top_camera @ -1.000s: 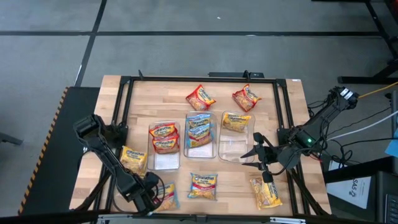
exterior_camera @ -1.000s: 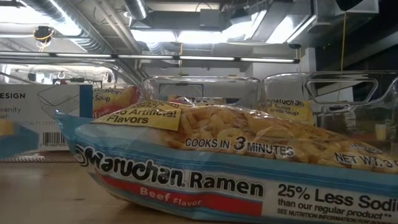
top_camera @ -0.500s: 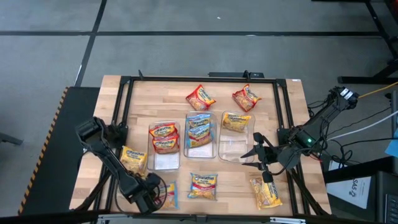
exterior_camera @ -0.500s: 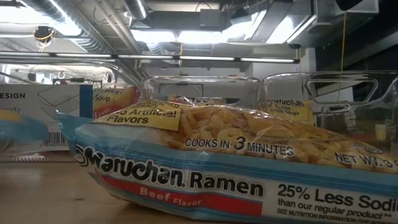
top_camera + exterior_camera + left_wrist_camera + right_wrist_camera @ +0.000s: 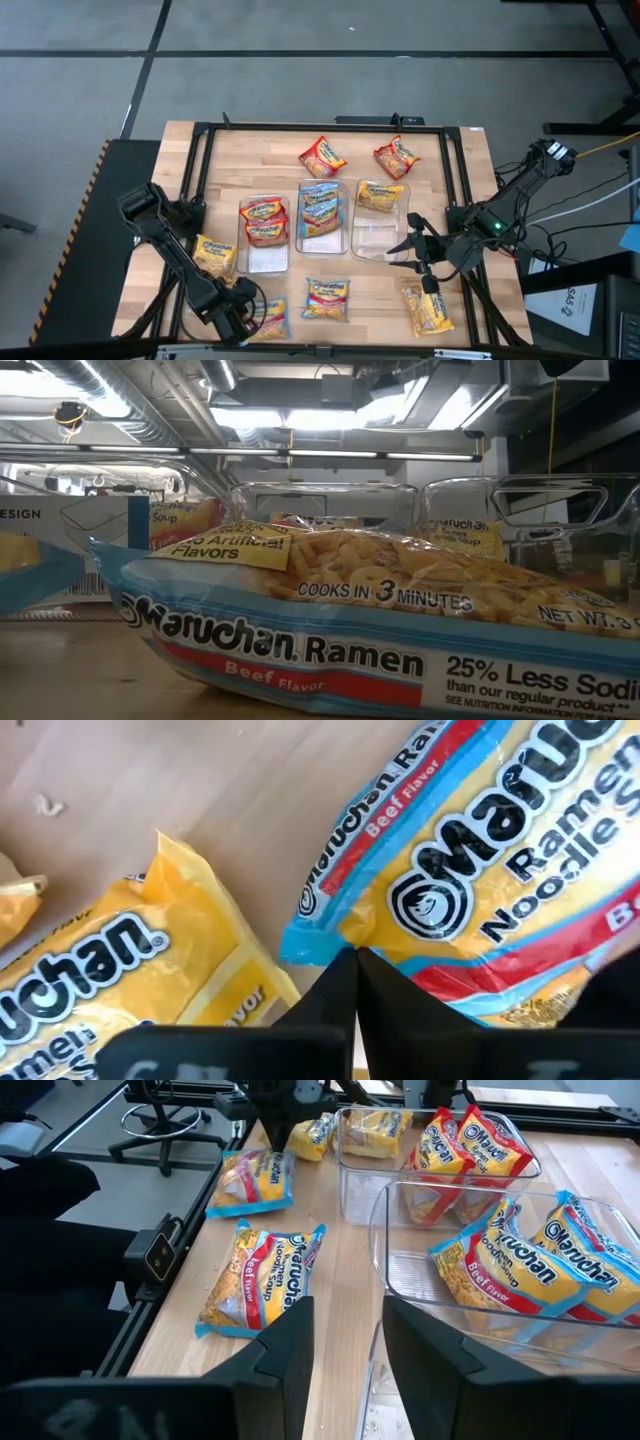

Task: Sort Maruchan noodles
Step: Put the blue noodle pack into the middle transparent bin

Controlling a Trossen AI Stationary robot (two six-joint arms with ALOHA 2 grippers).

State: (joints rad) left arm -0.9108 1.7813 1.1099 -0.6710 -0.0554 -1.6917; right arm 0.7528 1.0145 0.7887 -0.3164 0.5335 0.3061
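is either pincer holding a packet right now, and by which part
The left pincer pinches the blue crinkly plastic beef ramen packet by its edge near a corner. The right pincer is open, empty.

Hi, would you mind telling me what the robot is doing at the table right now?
It is sorting ramen packets into three clear bins. The left gripper has shut on the corner of a blue packet at the table's near left edge, beside a yellow packet. The right gripper waits open over the right bin's near end. Red, blue and yellow packets already lie in separate bins; several others lie loose on the table.
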